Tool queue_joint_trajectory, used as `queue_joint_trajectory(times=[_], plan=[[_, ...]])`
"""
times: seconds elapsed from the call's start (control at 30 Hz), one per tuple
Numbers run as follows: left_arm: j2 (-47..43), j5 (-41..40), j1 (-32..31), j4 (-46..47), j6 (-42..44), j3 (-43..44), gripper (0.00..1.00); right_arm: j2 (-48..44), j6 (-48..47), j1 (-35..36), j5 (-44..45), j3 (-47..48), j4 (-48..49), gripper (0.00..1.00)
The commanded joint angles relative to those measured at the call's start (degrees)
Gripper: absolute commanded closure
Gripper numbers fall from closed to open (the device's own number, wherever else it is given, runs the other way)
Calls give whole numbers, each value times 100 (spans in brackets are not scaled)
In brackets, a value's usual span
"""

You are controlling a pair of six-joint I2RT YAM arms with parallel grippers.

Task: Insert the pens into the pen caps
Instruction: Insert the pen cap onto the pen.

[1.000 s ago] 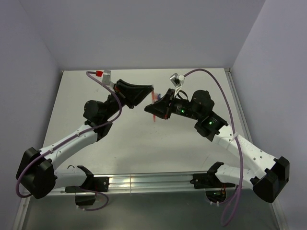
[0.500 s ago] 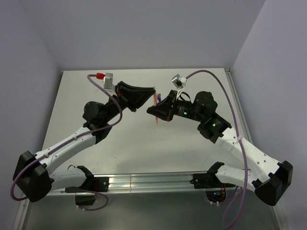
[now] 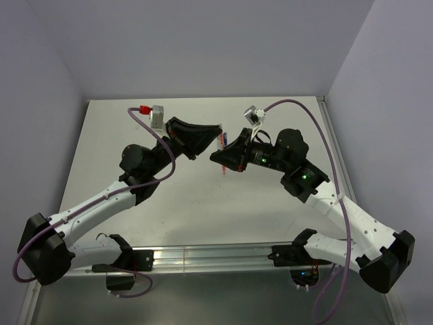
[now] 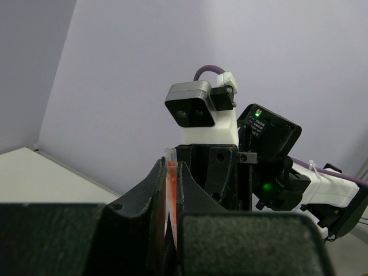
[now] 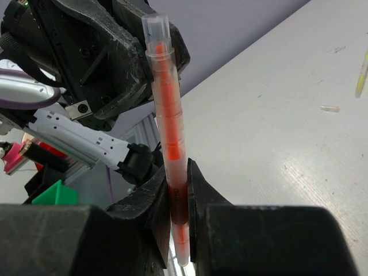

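Looking from above, the two black arms lean toward each other over the pale grey tabletop. The left pincer and the right pincer are almost tip to tip, lifted off the surface. Between them stands a thin orange pen with a clear plastic barrel, roughly upright. A small dark blue thing shows just beside it, too small to identify. I judge that the step in hand is the joining itself: pen and cap come together in the air.

From the left wrist, the left pincer is nearly together, its fingers clamped on a slim orange-red piece with a clear tip, which pokes a little above them. It is probably the matching cap, but I cannot tell for sure.

From the right wrist, the right pincer is clamped on the lower part of the orange pen, and the barrel fills the narrow gap. The pen rises slightly tilted toward the left pincer; whether they touch I cannot tell. Far on the tabletop lie a yellow pen and a tiny clear piece, well apart from the pincers.

The next move calls for opening the right pincer to let go of the pen. A sideways error could make the thin pen slip.
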Motion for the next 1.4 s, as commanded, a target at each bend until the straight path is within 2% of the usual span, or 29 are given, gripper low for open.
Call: queue_joint_trajectory(times=[0.0, 0.6, 0.8, 0.87, 1.1, 1.2, 1.37], plan=[[-18, 1549, -516, -703, 8, -242, 100, -122, 126, -366, 1078, 197, 990, 100], [52, 1268, -551, -976, 113, -180, 100, -105, 56, -401, 1008, 382, 709, 100], [96, 574, -534, -1705, 447, 232, 100, 80, -14, -392, 744, 583, 437, 100], [148, 460, -490, -1802, 448, 425, 100, 141, -58, -392, 648, 689, 280, 97], [438, -32, -130, -2276, 360, 1164, 100, 282, -366, -392, 445, 988, -275, 70], [579, -112, 37, -2443, 281, 1471, 100, 317, -410, -392, 427, 1050, -468, 64], [729, -445, 292, -2733, 175, 1902, 100, 195, -471, -392, 568, 988, -810, 60]])
